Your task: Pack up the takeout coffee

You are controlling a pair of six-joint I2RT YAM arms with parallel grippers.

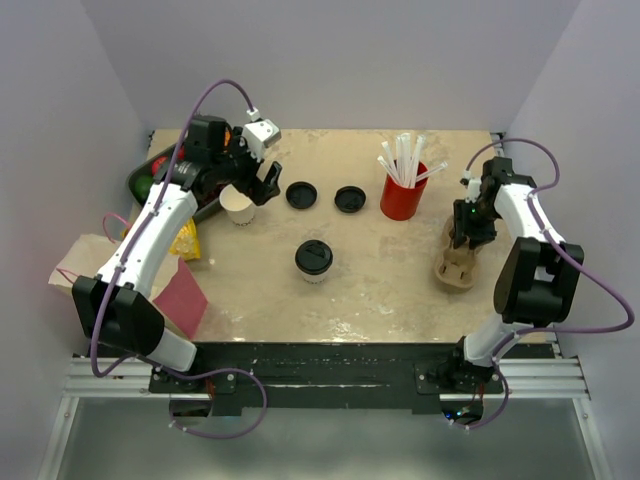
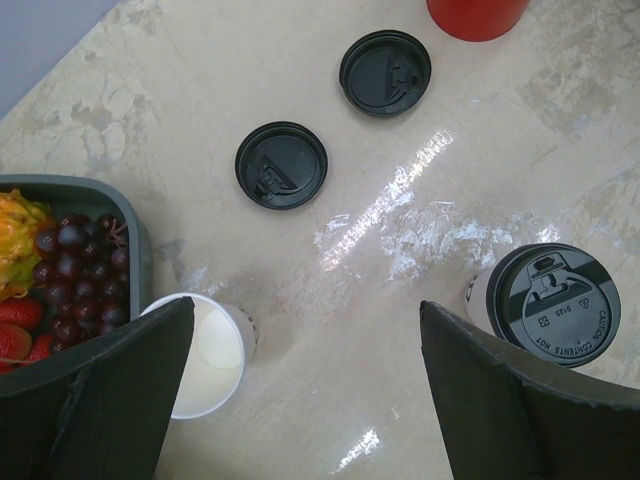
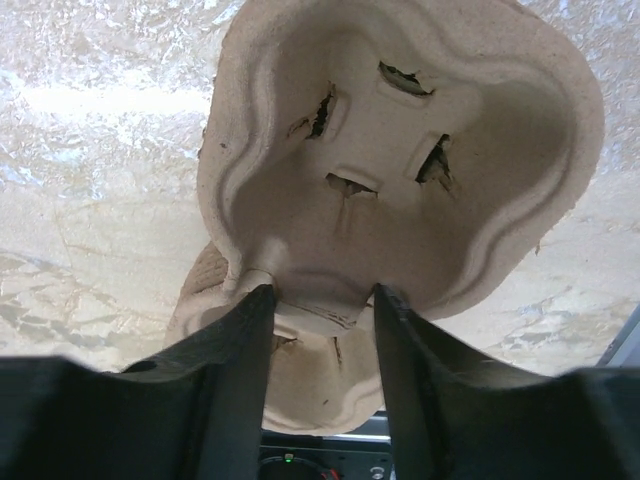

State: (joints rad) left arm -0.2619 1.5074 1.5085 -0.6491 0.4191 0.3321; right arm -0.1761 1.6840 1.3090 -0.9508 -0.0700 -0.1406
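Risk first, at the pulp carrier (image 3: 400,130) on the right side of the table (image 1: 380,290): right hand (image 3: 322,292) astride its narrow middle, a finger on each side, touching or nearly so; cannot tell whether truly clamped; with so shallow a bite on soft pulp, likely to slip or tear the ridge on lifting; may also drag up a second carrier apparently nested beneath. Left hand (image 2: 305,310) spread wide, holding nothing, hovering over the table with the open cup (image 2: 215,345) by one finger, just beside the fruit tray (image 2: 135,235); could tip that cup or catch the tray's rim if lowered off-centre. Lidded cup (image 1: 313,258) upright mid-table, well apart from both hands; a loose lid (image 1: 301,194) and a second lid (image 1: 349,198) behind it, near the red cup of straws (image 1: 403,195). Hard to make out: contents of the open cup, if any; its near side hidden behind the finger; lower carrier mostly covered.
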